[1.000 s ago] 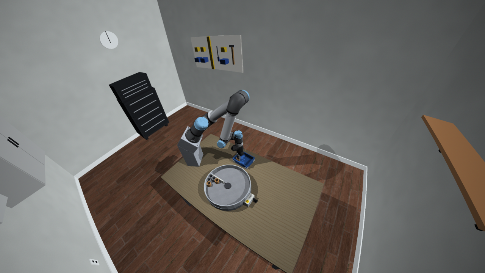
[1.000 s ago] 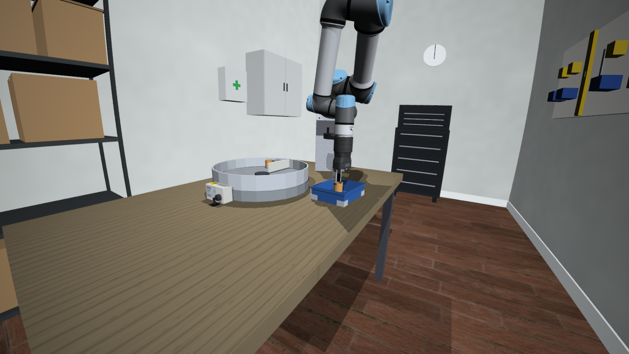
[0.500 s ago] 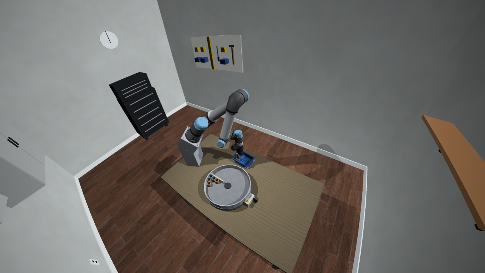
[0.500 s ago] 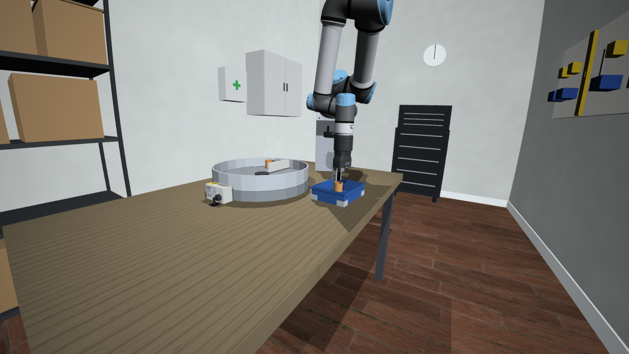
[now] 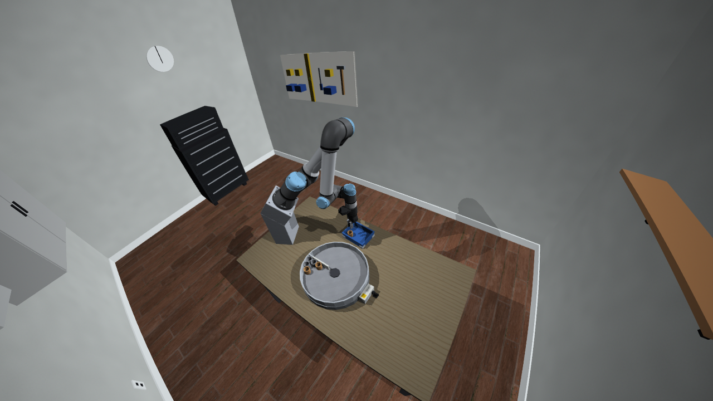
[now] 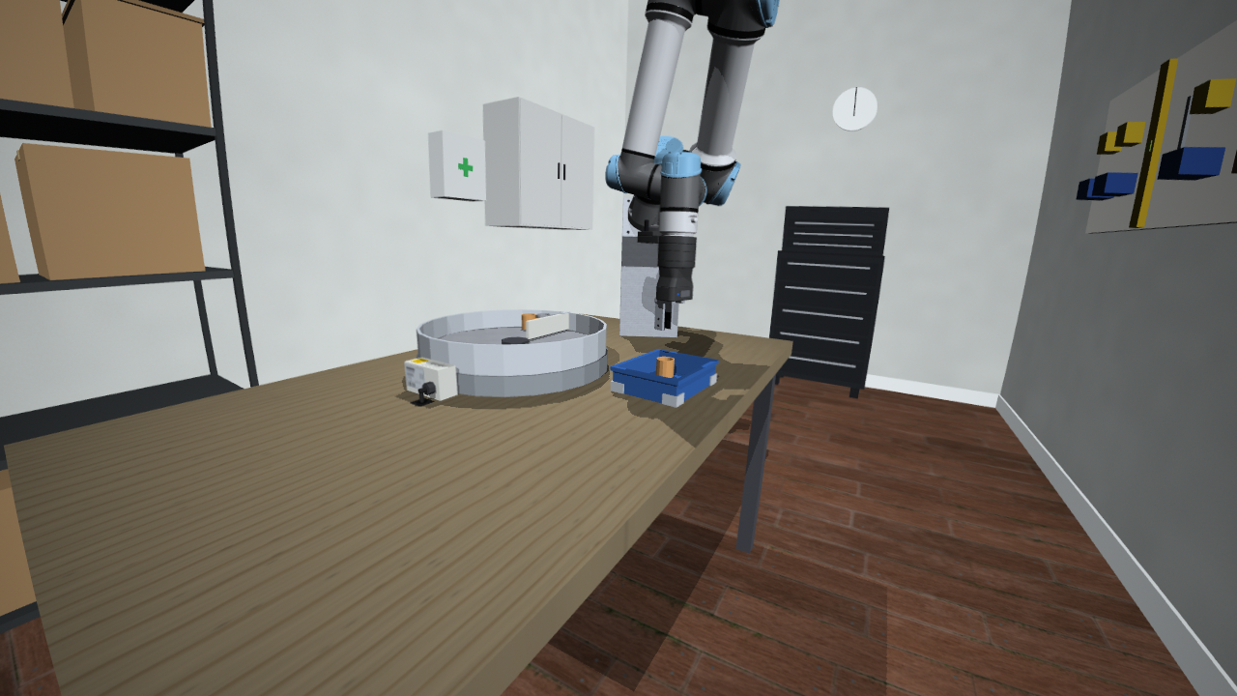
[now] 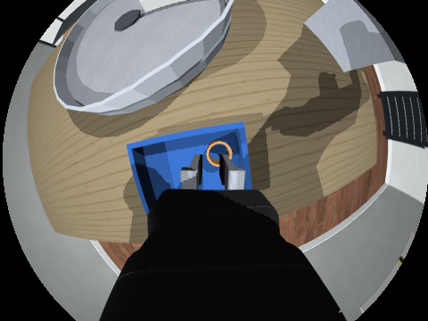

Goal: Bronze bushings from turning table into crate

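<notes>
- The gripper (image 5: 351,226) (image 6: 664,329) (image 7: 210,164) hung above the crate (image 5: 355,241) (image 6: 640,385) (image 7: 187,133), fingers partly apart, holding nothing.
- Below it, one bronze bushing (image 5: 350,233) (image 6: 665,366) (image 7: 218,142) stood upright in the crate, toward nine o'clock from above.
- The step in hand looked like clearing a placed bushing; the next move called for rising straight, then crossing for another.
- From above, the turning table (image 5: 343,289) (image 6: 519,356) (image 7: 102,53) lay at seven o'clock from the crate.
- Toward its ten o'clock were two bronze bushings (image 5: 318,265) (image 6: 528,321) and apparently three steel bushings (image 5: 313,262).

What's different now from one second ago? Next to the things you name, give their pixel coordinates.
The hand (image 5: 351,225) (image 6: 665,316) (image 7: 210,164) let go of the orange ring (image 5: 350,233) (image 6: 665,366) (image 7: 207,154) and went up. The ring now stands in the blue crate (image 5: 366,243) (image 6: 641,384) (image 7: 137,169) by itself. The crate, the big round table (image 5: 366,272) (image 6: 519,356) (image 7: 152,91) and the two orange rings on it stayed put.
</notes>
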Robot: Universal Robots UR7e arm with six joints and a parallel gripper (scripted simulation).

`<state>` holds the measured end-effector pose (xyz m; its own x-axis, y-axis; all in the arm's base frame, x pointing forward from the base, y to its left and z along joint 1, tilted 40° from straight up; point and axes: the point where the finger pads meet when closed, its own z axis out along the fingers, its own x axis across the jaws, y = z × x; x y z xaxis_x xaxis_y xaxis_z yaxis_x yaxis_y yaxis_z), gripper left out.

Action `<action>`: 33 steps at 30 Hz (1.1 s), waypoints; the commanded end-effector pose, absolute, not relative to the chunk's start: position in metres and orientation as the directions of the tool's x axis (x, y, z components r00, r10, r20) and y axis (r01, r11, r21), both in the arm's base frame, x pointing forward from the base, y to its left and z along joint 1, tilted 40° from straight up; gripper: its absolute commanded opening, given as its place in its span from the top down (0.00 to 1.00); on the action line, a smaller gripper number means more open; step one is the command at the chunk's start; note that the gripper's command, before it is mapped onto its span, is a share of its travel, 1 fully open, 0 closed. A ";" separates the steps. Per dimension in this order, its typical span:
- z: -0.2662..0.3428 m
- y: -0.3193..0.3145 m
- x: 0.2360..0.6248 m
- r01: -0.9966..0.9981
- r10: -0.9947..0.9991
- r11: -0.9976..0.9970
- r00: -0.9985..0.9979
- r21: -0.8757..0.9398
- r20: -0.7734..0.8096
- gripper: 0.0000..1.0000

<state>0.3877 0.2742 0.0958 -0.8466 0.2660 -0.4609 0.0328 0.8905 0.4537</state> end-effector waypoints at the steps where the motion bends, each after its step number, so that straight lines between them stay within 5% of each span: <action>1: 0.105 0.270 0.382 0.032 0.266 0.890 -0.846 0.454 -0.462 0.53; 5: 0.141 0.253 0.357 0.032 0.266 0.890 -0.846 0.454 -0.462 0.53; 33: 0.141 0.253 0.357 0.032 0.267 0.890 -0.845 0.454 -0.464 0.53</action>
<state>0.3570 0.2529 0.1406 -0.8454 0.2666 -0.4629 0.0321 0.8904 0.4541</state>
